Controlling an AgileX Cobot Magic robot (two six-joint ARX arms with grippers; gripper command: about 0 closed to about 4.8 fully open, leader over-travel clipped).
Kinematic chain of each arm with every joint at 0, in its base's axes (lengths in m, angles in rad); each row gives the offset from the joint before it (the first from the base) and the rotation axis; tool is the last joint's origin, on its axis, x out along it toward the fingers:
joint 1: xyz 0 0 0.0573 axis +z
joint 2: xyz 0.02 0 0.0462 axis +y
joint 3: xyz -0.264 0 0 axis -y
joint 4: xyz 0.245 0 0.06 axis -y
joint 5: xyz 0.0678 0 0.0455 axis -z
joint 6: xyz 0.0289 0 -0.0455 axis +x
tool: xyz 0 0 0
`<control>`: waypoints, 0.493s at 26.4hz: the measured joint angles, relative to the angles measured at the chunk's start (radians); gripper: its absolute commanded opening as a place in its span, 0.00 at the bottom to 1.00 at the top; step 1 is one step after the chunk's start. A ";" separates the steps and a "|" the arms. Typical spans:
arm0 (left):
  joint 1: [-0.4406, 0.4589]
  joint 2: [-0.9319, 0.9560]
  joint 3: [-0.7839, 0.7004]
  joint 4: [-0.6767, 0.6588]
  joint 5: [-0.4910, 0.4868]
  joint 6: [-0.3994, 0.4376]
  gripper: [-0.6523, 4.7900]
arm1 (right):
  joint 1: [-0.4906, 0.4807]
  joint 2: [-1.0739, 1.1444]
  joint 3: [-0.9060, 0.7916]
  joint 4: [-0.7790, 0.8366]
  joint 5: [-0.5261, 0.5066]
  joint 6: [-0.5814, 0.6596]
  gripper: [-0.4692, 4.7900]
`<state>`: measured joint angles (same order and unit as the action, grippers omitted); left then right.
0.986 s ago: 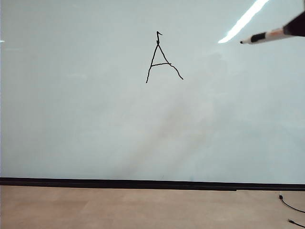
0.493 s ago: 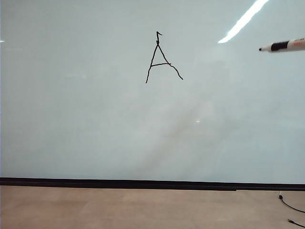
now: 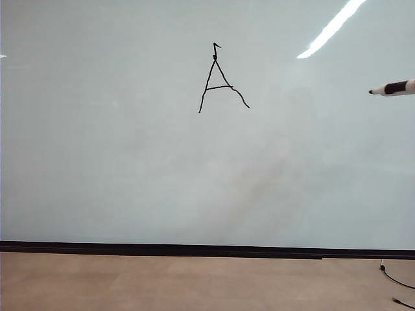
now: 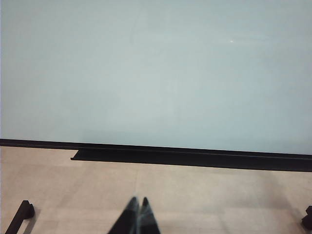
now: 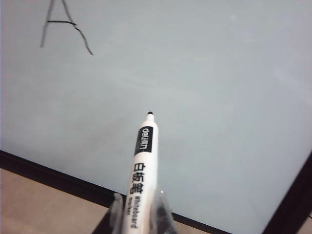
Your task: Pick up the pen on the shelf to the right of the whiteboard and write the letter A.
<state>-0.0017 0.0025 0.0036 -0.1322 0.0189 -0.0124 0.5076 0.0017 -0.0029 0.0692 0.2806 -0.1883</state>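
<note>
The whiteboard [image 3: 130, 168] fills most of the exterior view, with a black strip along its lower edge and tan floor [image 3: 194, 285] below. The letter A [image 3: 220, 81] stands in thin black lines high on the board, a little right of centre, with a small hook at its top.

The pen [image 3: 395, 87] juts in from the right edge of that view, lying almost level with its black tip pointing left, well apart from the A and off the board surface. In the right wrist view the right gripper [image 5: 140, 209] is clamped on the pen's [image 5: 142, 170] lower barrel, its 2 pale fingers [image 5: 117, 210] pressed on either side.

The left gripper [image 4: 138, 209] hangs low over the floor in front of the board [image 4: 156, 73], its 2 dark fingertips [image 4: 130, 208] pressed together with nothing between them.
</note>
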 measured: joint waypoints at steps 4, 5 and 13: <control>0.000 0.000 0.000 0.000 0.000 0.000 0.11 | -0.079 0.000 0.000 0.000 0.001 0.000 0.09; 0.000 0.000 0.000 0.000 0.000 0.000 0.11 | -0.103 0.000 0.000 0.000 0.004 0.000 0.09; 0.000 0.000 0.000 0.000 0.000 0.000 0.11 | -0.317 0.000 0.000 0.000 -0.029 0.008 0.09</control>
<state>-0.0017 0.0025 0.0036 -0.1322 0.0189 -0.0124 0.1902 0.0017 -0.0029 0.0689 0.2512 -0.1802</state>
